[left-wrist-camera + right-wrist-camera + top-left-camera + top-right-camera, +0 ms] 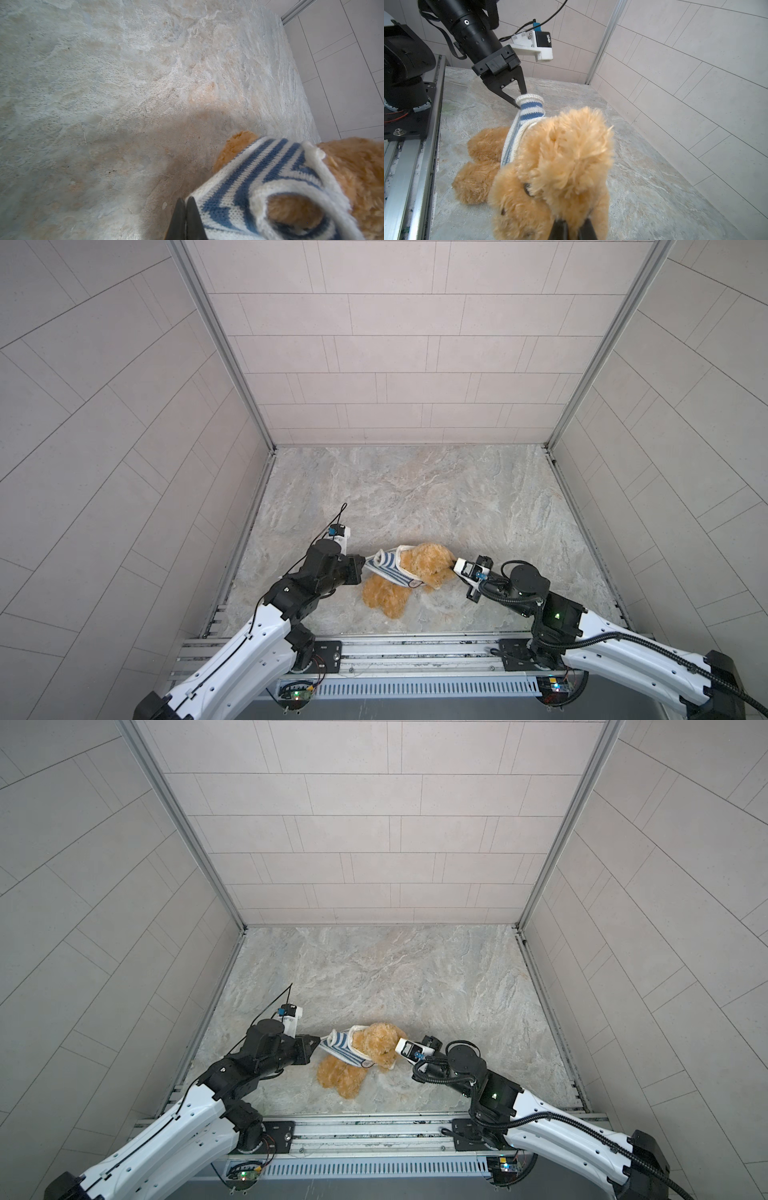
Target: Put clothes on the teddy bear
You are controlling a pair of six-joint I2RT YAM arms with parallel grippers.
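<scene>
At 9 o'clock of bear: left gripper [364, 562], claw pinching edge of navy-and-white striped knit shirt [388, 569]. Shirt pulled over torso of fluffy golden-brown plush teddy bear [426, 568]. Bear lies at 6 o'clock of grey marbled tabletop [415, 489], legs toward 7 o'clock. At 3 o'clock of bear: right gripper [452, 565], claw pinching head fur.
</scene>
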